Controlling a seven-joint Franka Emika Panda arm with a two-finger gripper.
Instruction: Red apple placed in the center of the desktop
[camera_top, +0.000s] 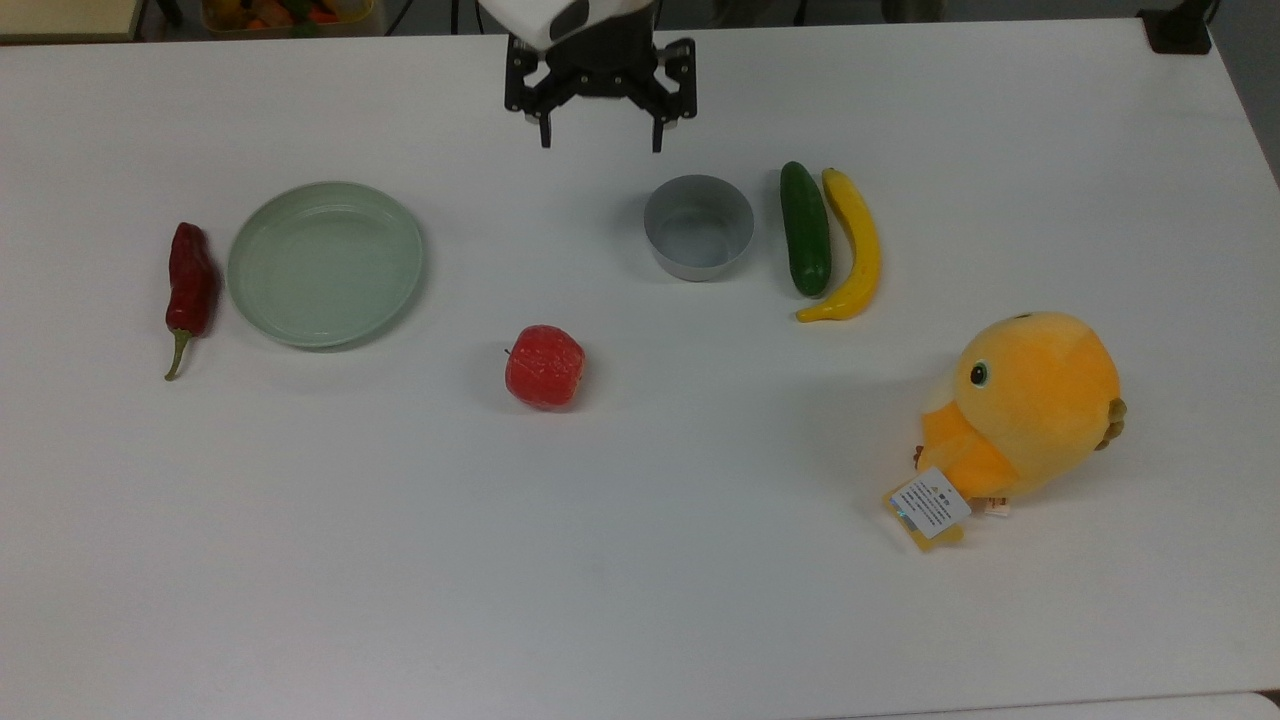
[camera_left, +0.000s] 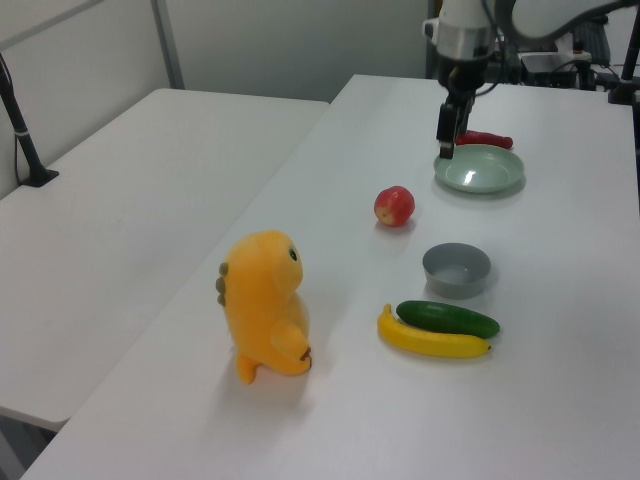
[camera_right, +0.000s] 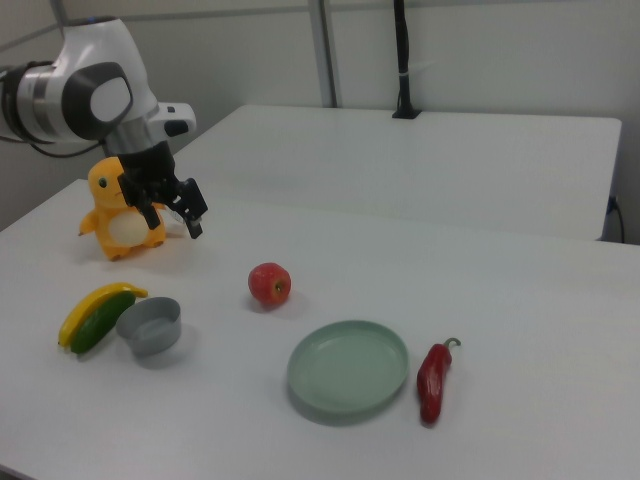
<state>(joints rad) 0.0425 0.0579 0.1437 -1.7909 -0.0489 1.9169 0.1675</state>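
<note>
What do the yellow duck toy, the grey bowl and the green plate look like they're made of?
The yellow duck toy looks like soft plush fabric: fuzzy surface, paper tag attached. The grey bowl seems matte plastic or silicone, with no shine. The green plate has a smooth, faintly glossy finish, so plastic or glazed ceramic; I can't tell which.

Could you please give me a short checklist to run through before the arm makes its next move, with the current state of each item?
1. Red apple rests on the desktop, free of the tool: ok.
2. Apple lies near the middle of the desktop, between the green plate and the grey bowl: ok, roughly.
3. Apple touches no neighbour: ok.
4. Tool open and holding nothing: ok.
5. Tool raised clear of the bowl and plate: ok, judging by the left view.
6. Apple at rest, not rolling: cannot tell.
</note>
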